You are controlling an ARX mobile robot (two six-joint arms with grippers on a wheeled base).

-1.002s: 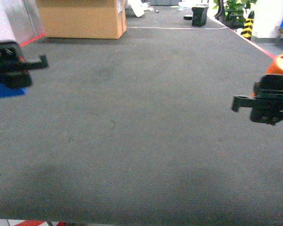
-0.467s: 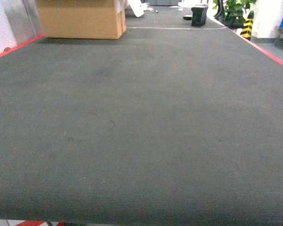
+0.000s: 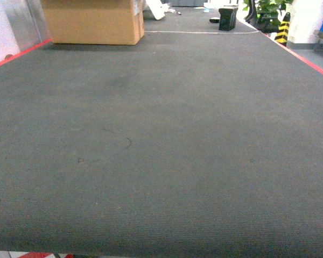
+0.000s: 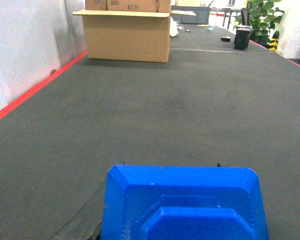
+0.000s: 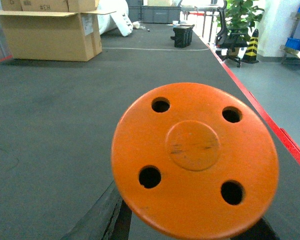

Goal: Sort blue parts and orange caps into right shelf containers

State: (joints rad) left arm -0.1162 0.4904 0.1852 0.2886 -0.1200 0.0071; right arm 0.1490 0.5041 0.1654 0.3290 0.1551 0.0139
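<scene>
Head view: a dark grey tabletop (image 3: 161, 161) with red edging runs away toward a cardboard box (image 3: 91, 21) at its far left; neither arm shows here.

Left wrist view: a blue part (image 4: 184, 205) fills the lower middle, near the camera, well short of the cardboard box; the jaws are hidden beneath it, so their opening cannot be told.

Right wrist view: an orange cap (image 5: 195, 159), a disc with four holes, probably held, hides the jaws.
</scene>
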